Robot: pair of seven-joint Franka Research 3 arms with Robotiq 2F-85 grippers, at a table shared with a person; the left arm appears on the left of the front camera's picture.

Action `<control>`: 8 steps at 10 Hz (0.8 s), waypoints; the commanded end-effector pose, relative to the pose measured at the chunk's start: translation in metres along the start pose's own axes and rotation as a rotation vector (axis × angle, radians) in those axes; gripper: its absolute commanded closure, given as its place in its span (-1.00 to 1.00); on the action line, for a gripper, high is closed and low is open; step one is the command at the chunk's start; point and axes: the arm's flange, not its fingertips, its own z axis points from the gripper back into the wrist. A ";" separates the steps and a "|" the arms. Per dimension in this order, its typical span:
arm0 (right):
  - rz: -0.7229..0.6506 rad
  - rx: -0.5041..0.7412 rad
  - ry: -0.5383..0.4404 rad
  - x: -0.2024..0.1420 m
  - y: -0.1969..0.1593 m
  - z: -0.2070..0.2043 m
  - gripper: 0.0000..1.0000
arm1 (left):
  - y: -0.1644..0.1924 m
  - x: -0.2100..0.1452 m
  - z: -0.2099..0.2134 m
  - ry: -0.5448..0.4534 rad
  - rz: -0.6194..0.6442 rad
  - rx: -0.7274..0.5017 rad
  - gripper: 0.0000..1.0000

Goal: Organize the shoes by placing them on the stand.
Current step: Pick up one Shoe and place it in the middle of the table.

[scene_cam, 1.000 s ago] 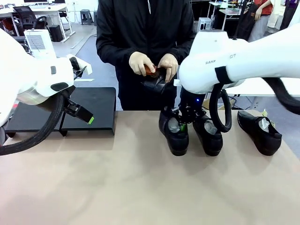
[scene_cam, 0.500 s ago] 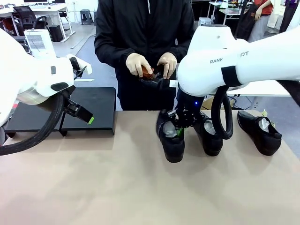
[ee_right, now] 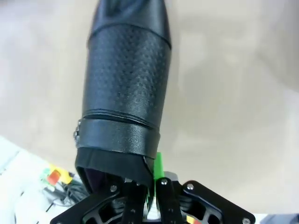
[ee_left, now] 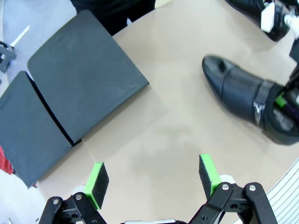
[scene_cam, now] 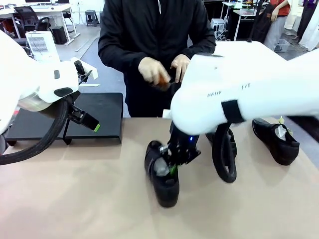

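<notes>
My right gripper is shut on the heel rim of a glossy black shoe, whose toe points at the table's far edge. In the right wrist view that shoe runs straight away from the right gripper, its rim pinched between the fingers. I cannot tell whether it touches the table. The matte-black stand sits at the far left with nothing on it. My left gripper hovers open in front of the stand. The left wrist view shows the left gripper, the stand and the held shoe.
Another black shoe lies at the far right of the table. A further shoe shows at the top of the left wrist view. Across the table a person's hands hold a reddish-brown brush. The right arm's black cable loop hangs beside the held shoe.
My right gripper has moved the shoe left and toward the near edge, away from the shoe it stood beside. The left arm has stayed still.
</notes>
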 end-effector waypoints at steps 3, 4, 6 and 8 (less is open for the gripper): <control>-0.074 0.074 0.028 -0.016 0.002 -0.022 1.00 | 0.002 -0.002 -0.001 -0.011 0.009 -0.011 -1.00; -0.099 0.094 0.024 -0.018 0.003 -0.024 0.89 | 0.002 -0.002 -0.001 -0.011 0.009 -0.011 -1.00; -0.127 0.096 0.002 -0.017 0.002 -0.021 0.29 | 0.002 -0.002 -0.001 -0.011 0.009 -0.011 -1.00; -0.133 0.106 0.006 -0.020 0.002 -0.017 -0.38 | 0.002 -0.002 -0.001 -0.011 0.009 -0.011 -1.00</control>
